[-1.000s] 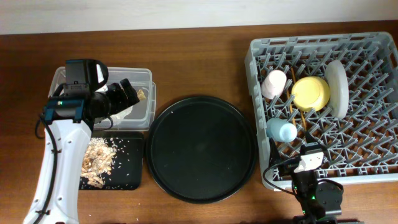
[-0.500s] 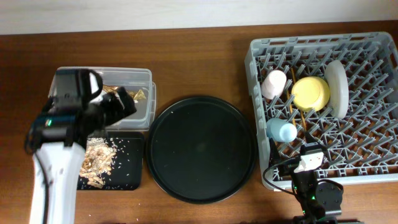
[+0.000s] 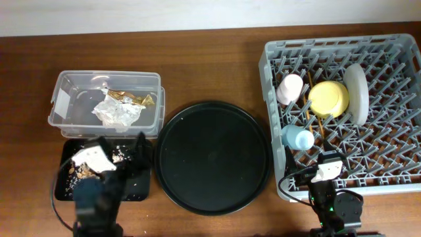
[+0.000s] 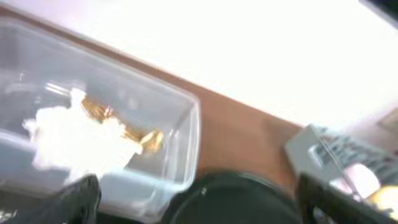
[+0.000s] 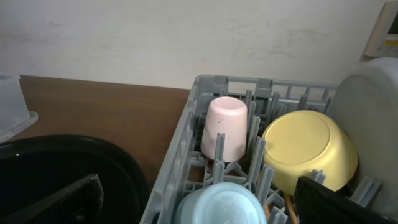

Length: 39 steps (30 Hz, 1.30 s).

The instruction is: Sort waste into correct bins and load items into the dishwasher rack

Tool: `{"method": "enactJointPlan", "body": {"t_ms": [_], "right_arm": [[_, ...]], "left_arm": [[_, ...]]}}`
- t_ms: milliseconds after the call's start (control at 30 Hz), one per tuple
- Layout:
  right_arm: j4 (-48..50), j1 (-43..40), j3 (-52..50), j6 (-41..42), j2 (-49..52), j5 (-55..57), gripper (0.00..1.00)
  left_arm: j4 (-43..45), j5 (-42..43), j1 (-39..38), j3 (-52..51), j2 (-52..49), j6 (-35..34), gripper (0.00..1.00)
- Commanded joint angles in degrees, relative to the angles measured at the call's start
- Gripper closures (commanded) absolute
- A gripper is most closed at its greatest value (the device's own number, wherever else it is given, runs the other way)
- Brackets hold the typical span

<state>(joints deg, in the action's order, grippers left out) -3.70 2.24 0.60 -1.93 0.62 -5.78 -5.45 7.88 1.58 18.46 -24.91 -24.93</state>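
Observation:
The clear box (image 3: pixel 66 99) holds the crumpled white tissue (image 3: pixel 115 112) and the gold wrapper (image 3: pixel 135 99); both also show in the left wrist view, the tissue (image 4: pixel 68 140) and the wrapper (image 4: pixel 134 134). Beige food scraps (image 3: pixel 84 171) lie in the shallow black tray (image 3: pixel 141 187), partly hidden by my left arm. My left gripper (image 3: pixel 135 158) (image 4: pixel 199 196) is open and empty over that tray's right end. The grey rack (image 3: pixel 401 164) holds the pink cup (image 3: pixel 289 87), yellow bowl (image 3: pixel 329 97), white plate (image 3: pixel 357 89), blue cup (image 3: pixel 297 137) and chopsticks (image 3: pixel 320 124). My right gripper (image 5: pixel 199 202) is open and empty at the rack's front left.
The large round black tray (image 3: pixel 214 157) sits between the bins and the rack, bare. Brown tabletop lies all round, with a pale wall behind. My right arm (image 3: pixel 332 201) is at the table's front edge below the rack.
My left arm has pulled back from over the clear box toward the table's front edge, uncovering the tissue and wrapper in the box. The right arm has not moved.

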Motion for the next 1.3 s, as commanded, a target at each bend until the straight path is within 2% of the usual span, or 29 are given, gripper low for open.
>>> {"method": "enactJointPlan", "body": {"t_ms": [0,167,267,300,433,500,567,1267], "right_arm": [[-0.35,0.26,-0.28,0.33,-0.42,0.46,0.02],[-0.35,0.26,-0.28,0.33,-0.42,0.46,0.02],[-0.35,0.26,-0.28,0.33,-0.42,0.48,0.01],[-0.35,0.26,-0.28,0.33,-0.42,0.48,0.01],[-0.35,0.26,-0.28,0.33,-0.42,0.46,0.01],[-0.35,0.26,-0.28,0.33,-0.42,0.48,0.01],[-0.35,0.26,-0.28,0.33,-0.42,0.48,0.01],[-0.35,0.26,-0.28,0.33,-0.42,0.48,0.01]], "left_arm": [[13.27,-0.22,-0.09,-9.42,6.34,0.11,0.01],[15.28,-0.55,-0.02,-17.92,12.55,0.15,0.01],[5.05,-6.82,0.04,-17.94,17.05,1.33,0.01],[1.44,-9.07,0.02,-17.94,18.84,3.45,0.01],[0.61,-8.74,-0.09,-17.94,24.13,23.87,0.01],[0.59,-8.74,-0.98,-17.94,24.63,31.01,0.01],[0.59,-8.76,-3.02,-17.94,24.63,34.97,0.01],[0.63,-8.31,-3.34,-17.94,24.61,34.91,0.01]]}}
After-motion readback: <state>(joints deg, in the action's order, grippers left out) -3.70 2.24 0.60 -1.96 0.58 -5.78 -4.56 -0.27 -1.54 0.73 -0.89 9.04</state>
